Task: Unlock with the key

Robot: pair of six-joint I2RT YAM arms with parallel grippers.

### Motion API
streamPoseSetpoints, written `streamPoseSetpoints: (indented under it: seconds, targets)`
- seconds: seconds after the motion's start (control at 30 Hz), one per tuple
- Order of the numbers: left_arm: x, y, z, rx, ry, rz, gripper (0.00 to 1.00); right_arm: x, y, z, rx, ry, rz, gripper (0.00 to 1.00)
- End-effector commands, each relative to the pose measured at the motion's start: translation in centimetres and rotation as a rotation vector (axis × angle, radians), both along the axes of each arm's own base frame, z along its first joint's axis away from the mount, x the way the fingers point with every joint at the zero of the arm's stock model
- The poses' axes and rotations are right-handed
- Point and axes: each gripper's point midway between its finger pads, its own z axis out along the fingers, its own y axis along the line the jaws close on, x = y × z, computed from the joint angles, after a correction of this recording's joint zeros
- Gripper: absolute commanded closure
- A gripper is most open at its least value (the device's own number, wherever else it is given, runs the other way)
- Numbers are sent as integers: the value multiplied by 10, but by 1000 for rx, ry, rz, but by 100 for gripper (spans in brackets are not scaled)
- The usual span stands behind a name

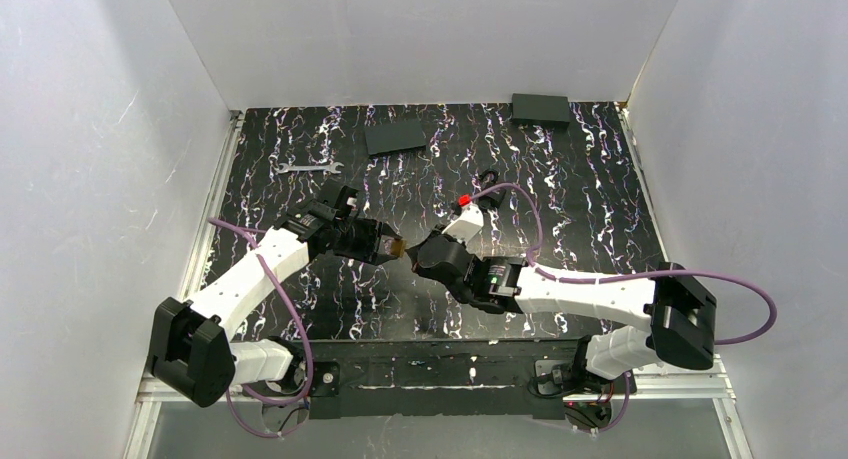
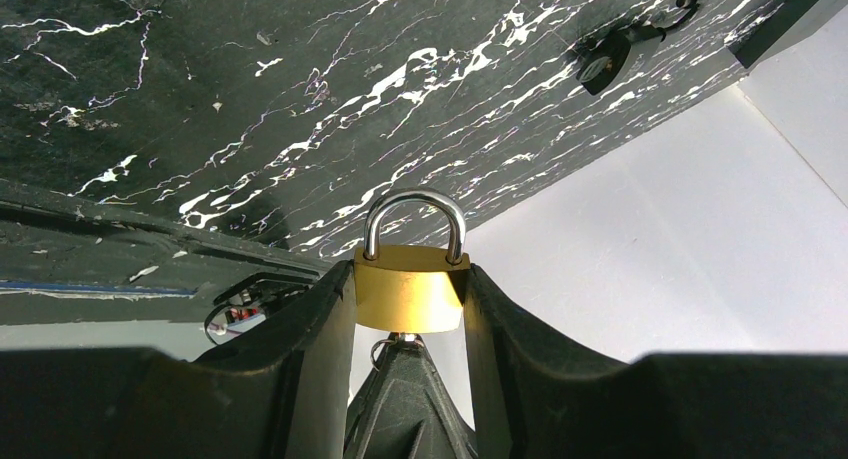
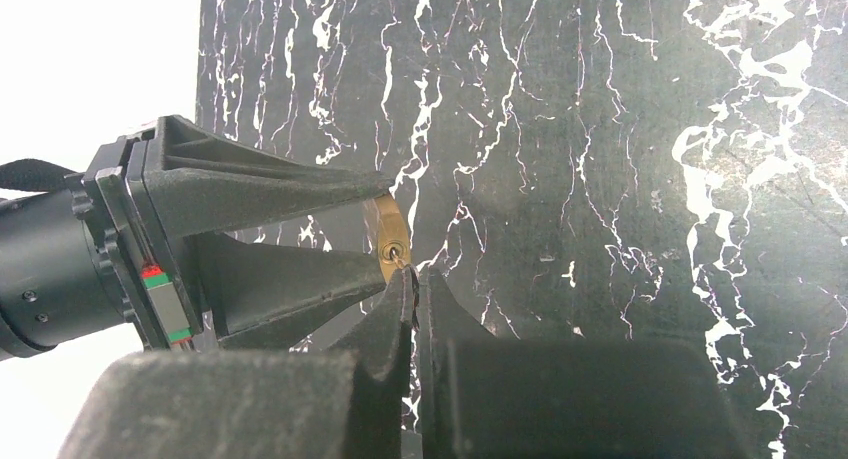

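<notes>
My left gripper (image 1: 388,247) is shut on a brass padlock (image 2: 410,287) and holds it above the table. The padlock's silver shackle (image 2: 414,219) is closed. In the right wrist view the padlock's keyhole face (image 3: 390,241) points at my right gripper (image 3: 413,279). That gripper is shut on the key, whose black head is hidden between the fingers. Only the key's thin blade (image 3: 401,260) shows, with its tip at the keyhole. In the left wrist view the right gripper's fingertips (image 2: 405,379) press up under the padlock. In the top view the two grippers meet at the table's middle (image 1: 408,249).
A second, dark padlock (image 2: 608,57) lies on the black marbled table (image 1: 560,199) beyond the grippers. A silver wrench (image 1: 308,166) lies at the back left. Two black blocks (image 1: 396,136) (image 1: 540,109) sit near the back wall. White walls close in the sides.
</notes>
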Motion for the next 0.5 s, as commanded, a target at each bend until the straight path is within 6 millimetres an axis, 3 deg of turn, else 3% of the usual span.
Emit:
streamPoseSetpoints:
  seconds: [0.0, 0.47]
  targets:
    - [-3, -4, 22, -55, -35, -6, 100, 5, 7, 16, 28, -41, -16, 99]
    - [-3, -8, 30, -93, -46, -9, 100, 0, 20, 17, 76, -52, 27, 99]
